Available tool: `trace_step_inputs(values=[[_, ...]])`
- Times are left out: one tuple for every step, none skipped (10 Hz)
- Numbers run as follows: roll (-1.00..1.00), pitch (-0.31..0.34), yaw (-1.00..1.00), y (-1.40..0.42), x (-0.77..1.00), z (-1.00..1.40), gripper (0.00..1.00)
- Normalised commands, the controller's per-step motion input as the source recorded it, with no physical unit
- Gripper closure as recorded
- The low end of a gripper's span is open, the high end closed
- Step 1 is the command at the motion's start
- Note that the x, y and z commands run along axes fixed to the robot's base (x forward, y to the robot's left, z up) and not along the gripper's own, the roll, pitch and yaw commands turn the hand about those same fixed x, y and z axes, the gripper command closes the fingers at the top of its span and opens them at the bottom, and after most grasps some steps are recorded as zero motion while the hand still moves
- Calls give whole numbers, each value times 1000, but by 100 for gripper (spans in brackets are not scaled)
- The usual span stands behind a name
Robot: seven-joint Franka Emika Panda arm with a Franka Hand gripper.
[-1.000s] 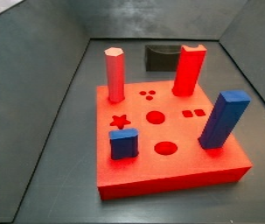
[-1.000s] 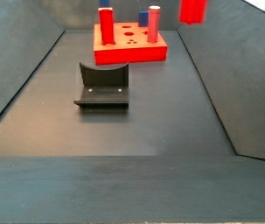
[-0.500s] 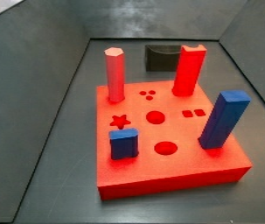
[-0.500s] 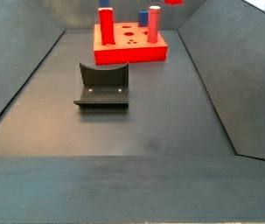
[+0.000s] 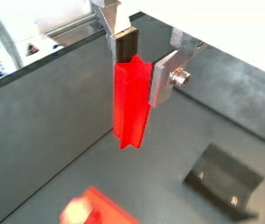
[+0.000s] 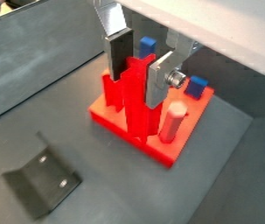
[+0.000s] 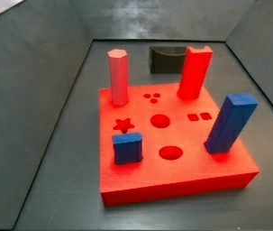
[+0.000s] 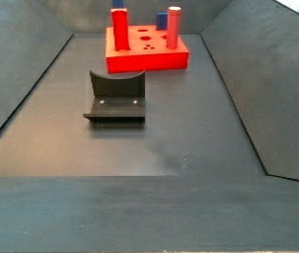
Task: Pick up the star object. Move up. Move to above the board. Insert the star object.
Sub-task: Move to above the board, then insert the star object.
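Observation:
My gripper (image 5: pixel 144 73) is shut on the star object (image 5: pixel 131 105), a slender bright-red ridged peg that hangs straight down from the fingers (image 5: pixel 165 79). In a wrist view the gripper (image 6: pixel 139 75) holds the star object (image 6: pixel 128 103) over the board (image 6: pixel 114 119). The board (image 7: pixel 193 176) is a thick red slab with a star hole (image 7: pixel 124 125), and it stands at the far end in a side view (image 8: pixel 146 61). The gripper and the star object are out of view in both side views.
On the board stand a pinkish hexagonal peg (image 7: pixel 118 77), a wide red peg (image 7: pixel 195 72), a tall blue block (image 7: pixel 230 123) and a short blue block (image 7: pixel 128 148). The dark fixture (image 8: pixel 116 97) stands on the floor between the board and the near end. Sloped grey walls enclose the floor.
In a side view the red star object at the top edge has moved out of frame. The board and its pegs have not moved.

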Motion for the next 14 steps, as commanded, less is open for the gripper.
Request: trace_step_inputs(values=[[2, 132, 7, -1000, 199, 104, 100], [0, 139, 2, -1000, 210, 108, 100], [-2, 147, 8, -1000, 231, 118, 100], [3, 145, 9, -911, 235, 112, 100], [5, 138, 9, -638, 185, 84, 100], [13, 119, 6, -327, 123, 56, 100], [19, 98, 11, -201, 83, 41, 100], [0, 0, 0, 0, 80, 0, 100], [0, 0, 0, 0, 0, -37, 100], [0, -147, -3, -143, -174, -551, 100], [0, -209, -40, -369, -240, -851, 100], [4, -231, -17, -446, -209, -797, 100], [57, -270, -26, -491, -180, -740, 100], [66, -271, 0, -443, -83, -734, 100]])
